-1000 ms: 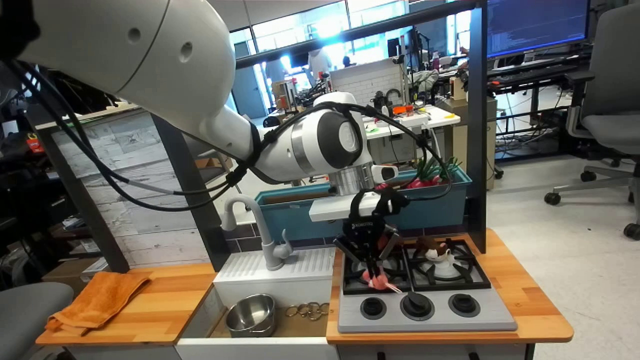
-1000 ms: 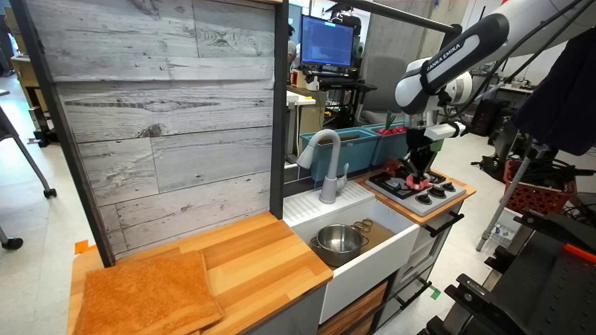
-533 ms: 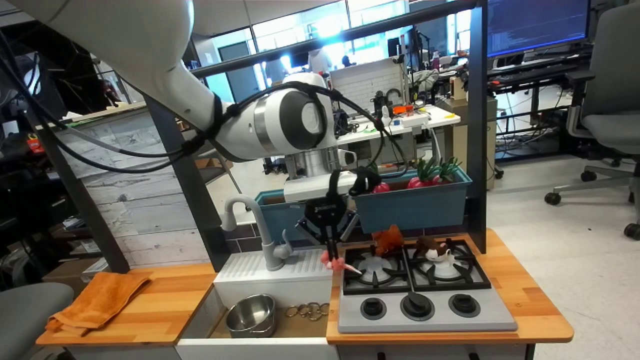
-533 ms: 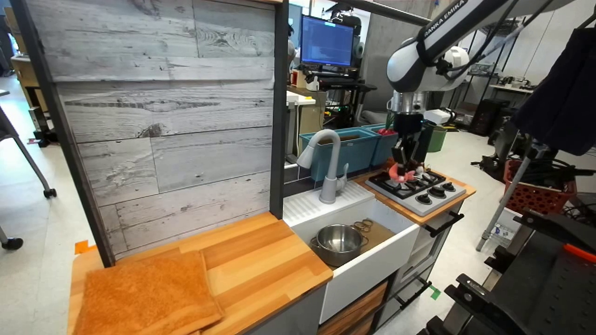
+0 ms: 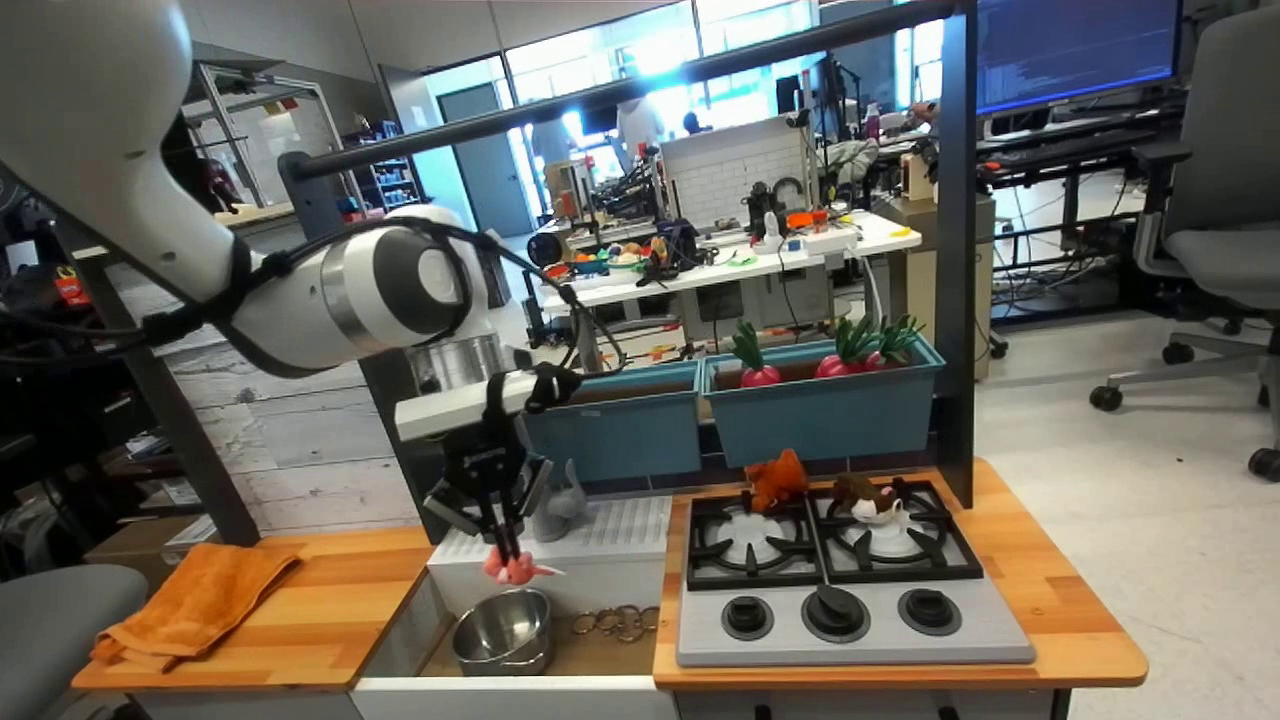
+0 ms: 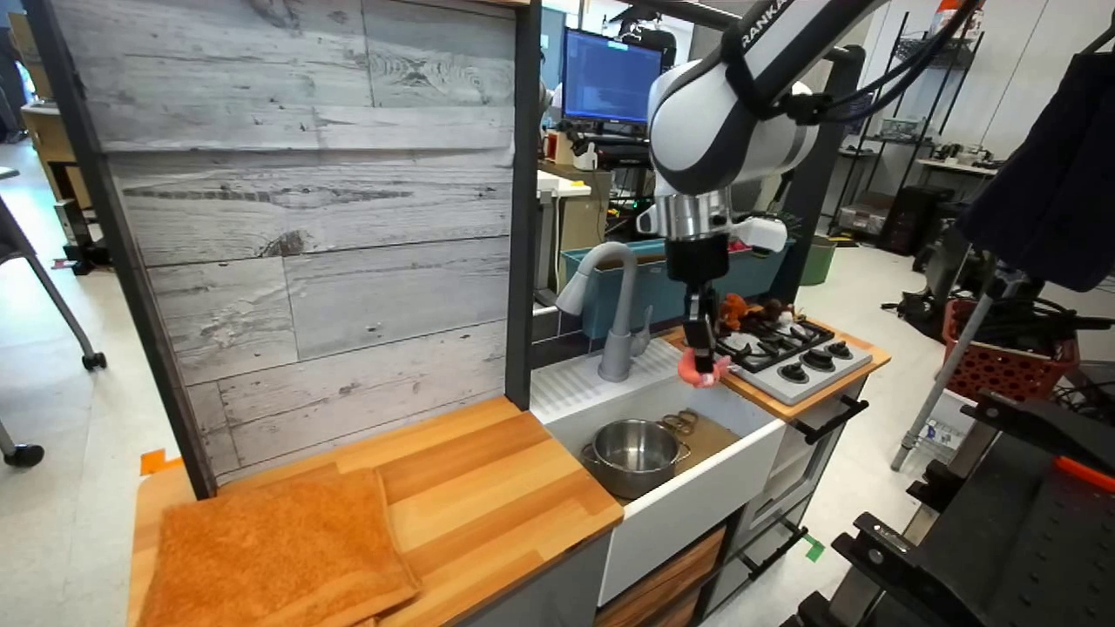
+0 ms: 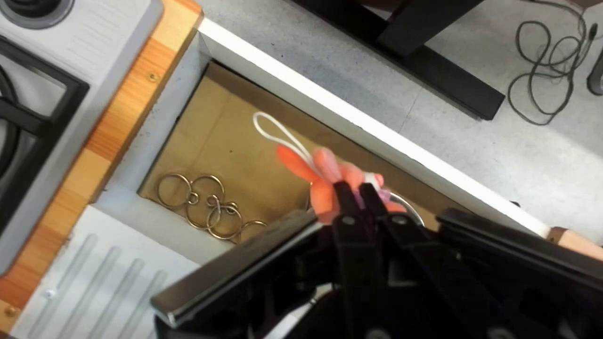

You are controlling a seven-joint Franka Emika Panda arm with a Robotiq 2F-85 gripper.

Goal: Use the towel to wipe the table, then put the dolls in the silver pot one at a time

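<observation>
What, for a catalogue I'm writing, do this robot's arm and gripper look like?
The arm is white and rounded, with dark joint covers, silver bands and black cables strapped on; white lettering on black shows only partly. The gripper is black with slim fingers.

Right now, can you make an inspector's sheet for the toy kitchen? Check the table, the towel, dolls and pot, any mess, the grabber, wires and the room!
Surface: wooden table; can't tell whether it has been wiped.
Job's things: towel lying on the table; silver pot upright in the sink; pink doll above the sink; orange doll at the back edge of the stovetop; brown-and-white doll on the stovetop.
Clutter: metal rings in the sink, beside the silver pot.
Gripper: shut on the pink doll.
Cables: black cables along the robot arm; dark cord looped on the floor.
Surroundings: teal planters behind the sink and stovetop; grey chair and lit monitor beyond.
</observation>
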